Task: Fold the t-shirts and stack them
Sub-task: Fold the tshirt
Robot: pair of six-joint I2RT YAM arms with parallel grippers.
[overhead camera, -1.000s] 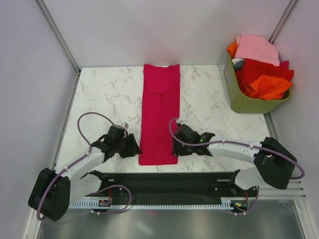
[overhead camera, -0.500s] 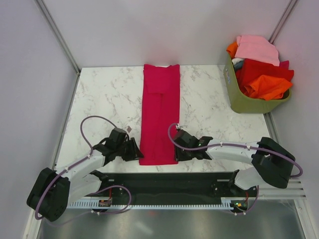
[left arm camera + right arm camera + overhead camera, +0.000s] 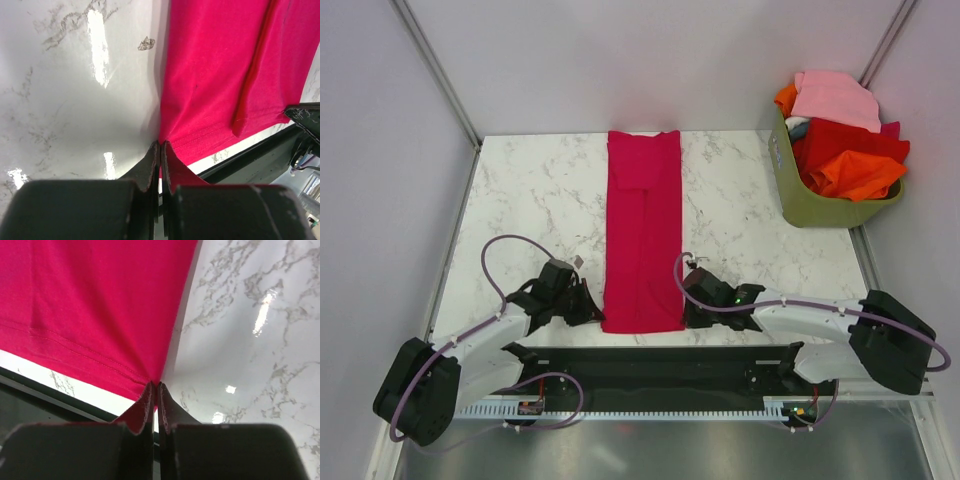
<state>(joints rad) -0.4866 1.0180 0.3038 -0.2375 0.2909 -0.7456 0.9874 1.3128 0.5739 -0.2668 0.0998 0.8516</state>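
A crimson t-shirt lies on the marble table as a long narrow strip, folded lengthwise, running from the far edge to the near edge. My left gripper is shut on the strip's near left corner, the cloth pinched between its fingertips. My right gripper is shut on the near right corner in the same way. The hem lies flat beside the table's near edge. More t-shirts, pink, red and orange, are heaped in the basket.
An olive-green basket stands at the far right corner of the table. Grey walls close in the left, far and right sides. A black rail runs along the near edge between the arm bases.
Both grippers moved toward the near corners of the crimson strip and closed on them. The near end of the strip has shifted slightly to the right.
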